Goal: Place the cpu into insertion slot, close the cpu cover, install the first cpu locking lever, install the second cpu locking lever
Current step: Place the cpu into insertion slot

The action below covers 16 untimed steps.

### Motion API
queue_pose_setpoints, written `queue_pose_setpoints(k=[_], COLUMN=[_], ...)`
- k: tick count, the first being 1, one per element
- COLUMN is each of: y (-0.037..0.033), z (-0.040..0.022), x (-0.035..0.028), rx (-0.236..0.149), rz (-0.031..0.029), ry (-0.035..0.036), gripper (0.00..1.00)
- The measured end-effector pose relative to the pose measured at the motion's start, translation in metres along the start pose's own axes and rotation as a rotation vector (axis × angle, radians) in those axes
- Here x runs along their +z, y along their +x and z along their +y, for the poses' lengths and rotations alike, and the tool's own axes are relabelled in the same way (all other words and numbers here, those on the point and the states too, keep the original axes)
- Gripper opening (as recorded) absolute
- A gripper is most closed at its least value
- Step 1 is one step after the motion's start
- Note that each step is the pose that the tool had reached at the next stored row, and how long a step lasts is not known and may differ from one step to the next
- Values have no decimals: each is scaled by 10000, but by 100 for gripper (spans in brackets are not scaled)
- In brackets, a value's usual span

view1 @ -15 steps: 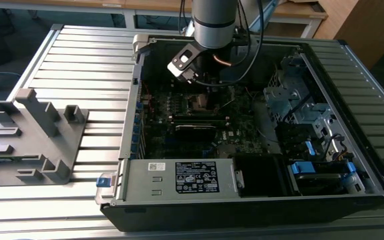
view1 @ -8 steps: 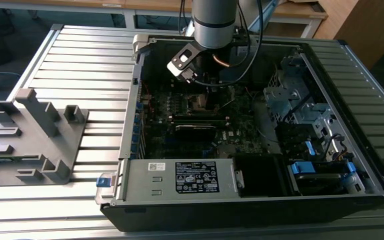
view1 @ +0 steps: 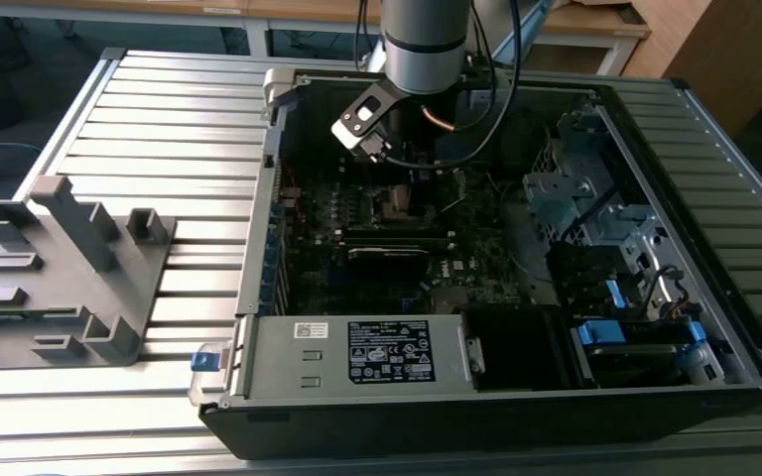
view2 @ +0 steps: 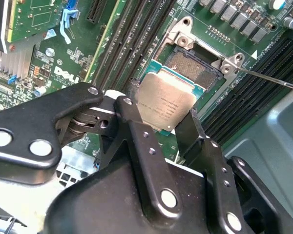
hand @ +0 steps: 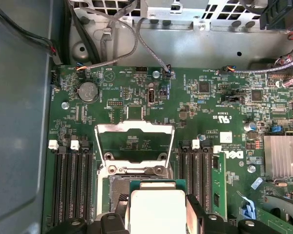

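My gripper (view2: 161, 122) is shut on the cpu (view2: 166, 100), a flat silver square with a green edge held between the two black fingers (view2: 132, 122). In the first wrist view the cpu (hand: 156, 207) sits between the fingers (hand: 198, 212) over the dark insertion slot (hand: 118, 187). Part of the slot (view2: 193, 66) stays uncovered beyond the chip. I cannot tell whether the chip touches it. The cpu cover (hand: 135, 127), a silver frame, stands flipped open behind the slot. A thin locking lever (view2: 268, 78) sticks out beside the slot. In the exterior view the gripper (view1: 415, 169) hangs over the motherboard (view1: 354, 223).
Black memory slots (hand: 73, 185) flank the socket on both sides. A finned heatsink (hand: 282, 156) and loose cables (hand: 136, 39) lie near it. The open case (view1: 262, 178) holds a power supply (view1: 354, 352) and drive bays (view1: 593, 208). A grey fixture (view1: 63, 268) stands outside at the exterior view's left.
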State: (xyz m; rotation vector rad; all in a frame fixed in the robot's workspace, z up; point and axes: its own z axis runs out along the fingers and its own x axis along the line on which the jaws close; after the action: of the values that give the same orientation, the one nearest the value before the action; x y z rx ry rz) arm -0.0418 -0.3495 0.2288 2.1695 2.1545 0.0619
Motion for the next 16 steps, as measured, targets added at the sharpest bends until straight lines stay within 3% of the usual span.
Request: queue_pose_setpoints(k=[1, 2, 16], y=[34, 37, 38], z=[0, 0, -2], x=[-1, -1, 18], rx=[1, -1, -1], rz=[-1, -1, -1], ry=[0, 57, 58], gripper=[54, 54, 54])
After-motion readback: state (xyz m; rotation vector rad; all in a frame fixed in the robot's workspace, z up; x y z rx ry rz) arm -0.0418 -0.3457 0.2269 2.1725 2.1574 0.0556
